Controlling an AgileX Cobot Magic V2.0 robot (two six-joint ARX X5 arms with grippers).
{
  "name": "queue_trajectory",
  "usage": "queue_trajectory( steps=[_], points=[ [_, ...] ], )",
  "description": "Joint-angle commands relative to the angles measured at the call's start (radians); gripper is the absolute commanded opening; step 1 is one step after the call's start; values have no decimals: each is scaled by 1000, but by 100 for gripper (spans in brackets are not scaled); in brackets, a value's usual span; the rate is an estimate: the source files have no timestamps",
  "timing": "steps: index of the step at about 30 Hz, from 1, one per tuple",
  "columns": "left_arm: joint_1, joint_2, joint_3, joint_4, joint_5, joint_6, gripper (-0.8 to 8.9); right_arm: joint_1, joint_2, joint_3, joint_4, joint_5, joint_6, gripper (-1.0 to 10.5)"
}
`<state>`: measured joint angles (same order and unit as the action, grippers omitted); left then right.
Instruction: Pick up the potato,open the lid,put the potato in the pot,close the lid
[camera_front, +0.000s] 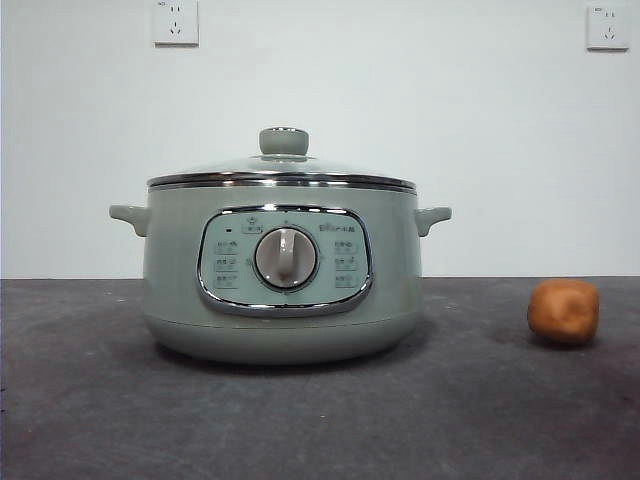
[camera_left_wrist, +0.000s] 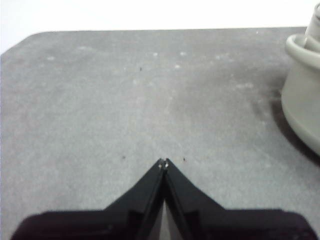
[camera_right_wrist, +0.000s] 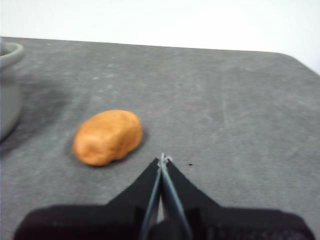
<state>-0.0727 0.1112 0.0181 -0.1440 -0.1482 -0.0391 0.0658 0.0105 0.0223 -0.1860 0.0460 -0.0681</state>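
Observation:
The sage-green pot (camera_front: 280, 285) stands in the middle of the dark table, its dial panel facing the front camera. The glass lid (camera_front: 283, 172) with its green knob rests shut on the pot. The orange-brown potato (camera_front: 564, 311) lies on the table to the right of the pot, apart from it. In the right wrist view the potato (camera_right_wrist: 108, 136) sits a little ahead of my right gripper (camera_right_wrist: 163, 160), whose jaws are shut and hold nothing. My left gripper (camera_left_wrist: 163, 162) is shut above bare table, with the pot's side (camera_left_wrist: 302, 95) at the frame's edge.
The grey table (camera_front: 320, 420) spreads wide in front of the pot. A white wall with two sockets (camera_front: 176, 22) stands behind. The table's far edge shows in both wrist views.

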Motion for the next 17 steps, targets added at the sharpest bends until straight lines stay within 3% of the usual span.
queue_trajectory(
  steps=[1, 17],
  points=[
    [2, 0, -10, 13, 2, -6, -1, -1, -1, -8, 1, -6, 46, 2],
    [2, 0, 2, 101, 25, -8, 10, -1, -1, 11, 21, -5, 131, 11]
  ],
)
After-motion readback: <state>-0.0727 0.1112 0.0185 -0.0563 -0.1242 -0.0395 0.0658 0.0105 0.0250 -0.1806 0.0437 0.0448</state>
